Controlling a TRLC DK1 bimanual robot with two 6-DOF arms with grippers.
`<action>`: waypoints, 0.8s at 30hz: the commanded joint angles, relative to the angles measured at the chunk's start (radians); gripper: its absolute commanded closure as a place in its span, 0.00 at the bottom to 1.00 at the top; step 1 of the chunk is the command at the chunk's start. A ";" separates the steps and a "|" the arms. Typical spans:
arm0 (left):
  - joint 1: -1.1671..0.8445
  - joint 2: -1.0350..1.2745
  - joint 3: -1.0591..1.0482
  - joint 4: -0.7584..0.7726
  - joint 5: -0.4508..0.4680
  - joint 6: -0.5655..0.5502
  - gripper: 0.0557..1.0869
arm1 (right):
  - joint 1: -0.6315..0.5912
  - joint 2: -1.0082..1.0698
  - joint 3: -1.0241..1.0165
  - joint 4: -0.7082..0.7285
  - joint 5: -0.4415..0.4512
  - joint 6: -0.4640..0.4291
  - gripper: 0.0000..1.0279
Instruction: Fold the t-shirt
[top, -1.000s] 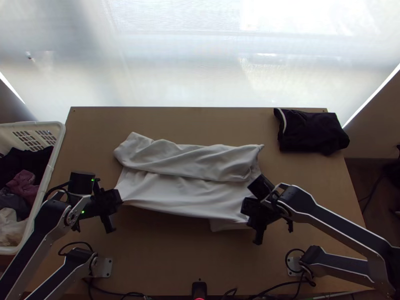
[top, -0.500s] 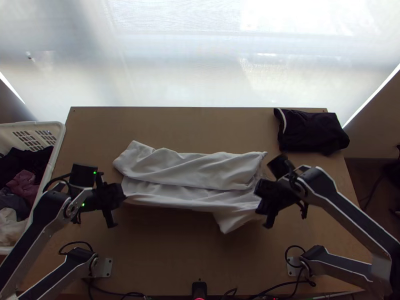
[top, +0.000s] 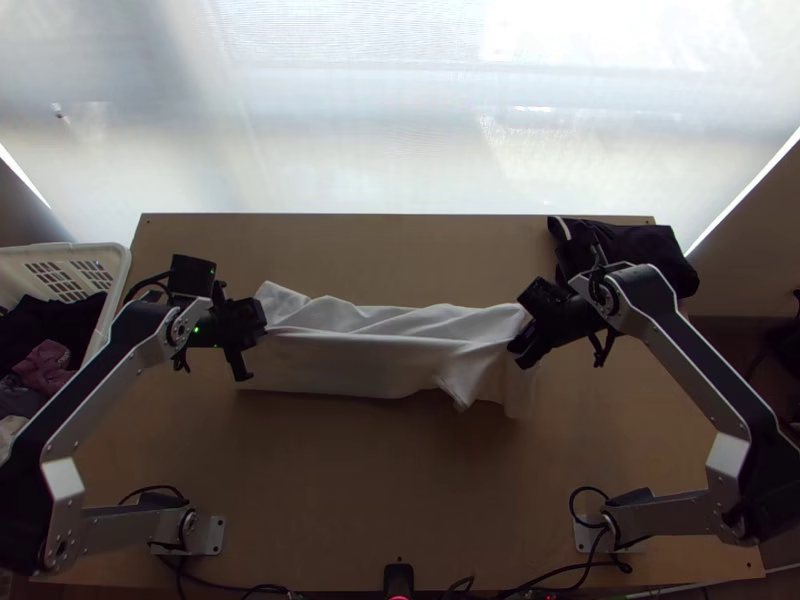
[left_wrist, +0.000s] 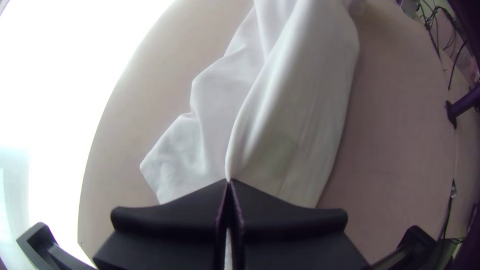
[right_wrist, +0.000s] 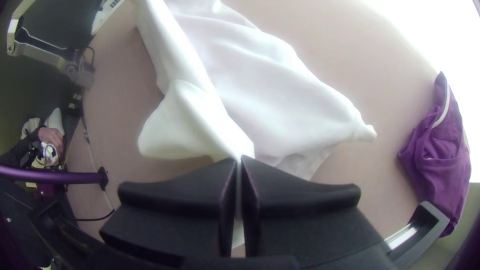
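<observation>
both grips are pinching the t-shirt (top: 350, 365) for another fold

nearest me on the table (top: 400, 490), a loose flap (top: 458, 388) is drooping toward the right end of the shirt's near side. if i'm laying the fold down now, i'm probably trapping that flap crooked underneath, since nothing is smoothing it.

behind it, the near layer is running up as a long ridge between my two grips. my left fingers (left_wrist: 170, 220) are holding one end of it, and my right fingers (right_wrist: 300, 200) are clamping the other. if one arm is leading the other, the ridge could be twisting; with such small pinches, too hard a pull could be slipping it free.

beyond the ridge, the rumpled far layer (top: 340, 316) is lying on the table, its creases likely to be getting locked in.

farther off, a dark folded garment (top: 655, 255) is sitting close by my right arm, which could be brushing it on swinging outward.

the top view is giving me the strip's whole length; the wrist views are revealing the pinches themselves, hidden from above.
</observation>
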 joint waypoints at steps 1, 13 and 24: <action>0.030 0.189 0.076 0.093 -0.024 0.041 0.96 | -0.039 0.135 0.013 0.105 -0.002 0.029 0.97; 0.061 0.357 0.133 0.243 -0.056 0.064 0.96 | -0.096 0.336 0.002 0.290 0.021 0.027 0.97; 0.058 0.256 0.111 0.137 -0.039 -0.053 0.40 | -0.071 0.307 -0.013 0.269 0.089 0.104 0.04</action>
